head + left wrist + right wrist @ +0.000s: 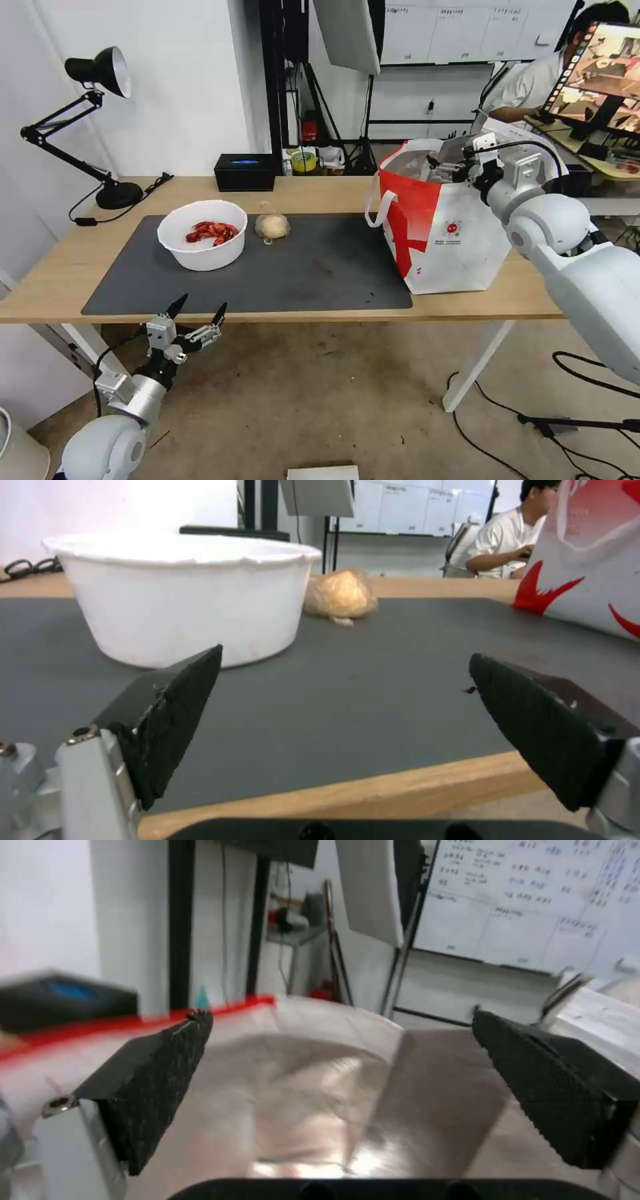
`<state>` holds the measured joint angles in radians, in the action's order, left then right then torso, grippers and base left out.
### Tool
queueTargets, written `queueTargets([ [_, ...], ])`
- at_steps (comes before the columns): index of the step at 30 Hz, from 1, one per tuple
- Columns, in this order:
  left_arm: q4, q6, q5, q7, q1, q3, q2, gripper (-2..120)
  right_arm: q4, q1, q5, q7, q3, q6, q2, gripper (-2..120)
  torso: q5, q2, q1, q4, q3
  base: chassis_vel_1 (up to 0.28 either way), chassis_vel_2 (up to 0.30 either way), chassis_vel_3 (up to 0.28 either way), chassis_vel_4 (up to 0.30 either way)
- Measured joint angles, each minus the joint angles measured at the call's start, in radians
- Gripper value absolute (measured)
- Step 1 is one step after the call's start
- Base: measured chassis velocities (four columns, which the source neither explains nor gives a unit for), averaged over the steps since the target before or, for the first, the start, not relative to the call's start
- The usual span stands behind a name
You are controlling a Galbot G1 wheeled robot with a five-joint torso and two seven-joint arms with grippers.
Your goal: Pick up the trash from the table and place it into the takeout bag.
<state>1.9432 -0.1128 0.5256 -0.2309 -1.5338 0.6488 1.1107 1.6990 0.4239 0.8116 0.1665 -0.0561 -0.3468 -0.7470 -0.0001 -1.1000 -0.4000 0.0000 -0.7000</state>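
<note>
A: Light-wood table (100, 250) on white legs, dark mat (320, 267) over most of it. Where do the grippers stand?

B: Right gripper (445, 162) sits over the mouth of the bag (447, 240), jaws spread wide, nothing between them. Its wrist view (340, 1040) looks down into the silver foil lining, red rim beside one finger (153, 1075). What lies at the bottom of the bag, I cannot tell.

A: And the left?

B: Left gripper (200, 310) hangs just off the near table edge, a little above the top, jaws also wide and empty. In its wrist view (343, 680) the wooden edge and the mat run between the fingers.

A: Open room?

B: Middle of the mat, between bowl and bag, is bare. The near strip of mat in front of the bowl is also bare.

A: Containers?

B: Bowl (202, 235), white and round, on the left part of the mat, holding red shells (212, 232). Bun (272, 227) in clear wrap lies just beside it on the bag side, a small gap between. Bag stands upright at the right end of the table, partly on the mat's corner, one white handle (379, 207) hanging toward the mat.

A: Behind?

B: Black box (245, 171) at the far edge, a desk lamp (100, 70) at the far left corner.
</note>
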Motion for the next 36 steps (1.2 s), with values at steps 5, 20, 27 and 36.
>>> queueTargets([
  [5, 0.012, 0.0, 0.003, 0.0, 0.001, 0.003, -0.003, 100, 0.048, 0.012, 0.175, 0.075, -0.028, 0.055, -0.004, 100, 0.0001, 0.0, 0.0, 0.0, 0.0, 0.0, 0.0, 0.0, 0.0],
  [20, 0.04, -0.013, 0.011, 0.0, -0.016, 0.052, 0.003, 100, 0.294, 0.297, 0.386, 0.016, -0.163, 0.153, 0.016, 100, 0.0003, 0.0, 0.0, -0.0001, 0.0, 0.0, 0.0, 0.0, 0.0],
  [27, 0.051, -0.031, 0.012, -0.001, -0.044, 0.072, 0.022, 100, 0.443, 0.482, 0.234, 0.026, -0.196, 0.202, 0.021, 100, -0.0003, 0.0, 0.0, 0.0, 0.0, 0.0, 0.0, 0.0, 0.0],
  [36, 0.048, -0.044, 0.009, -0.009, -0.069, 0.08, 0.039, 100, 0.496, 0.718, -0.007, 0.07, -0.225, 0.284, -0.019, 100, 0.0, 0.0, 0.0, 0.0, 0.0, 0.0, 0.0, 0.0, 0.0],
])
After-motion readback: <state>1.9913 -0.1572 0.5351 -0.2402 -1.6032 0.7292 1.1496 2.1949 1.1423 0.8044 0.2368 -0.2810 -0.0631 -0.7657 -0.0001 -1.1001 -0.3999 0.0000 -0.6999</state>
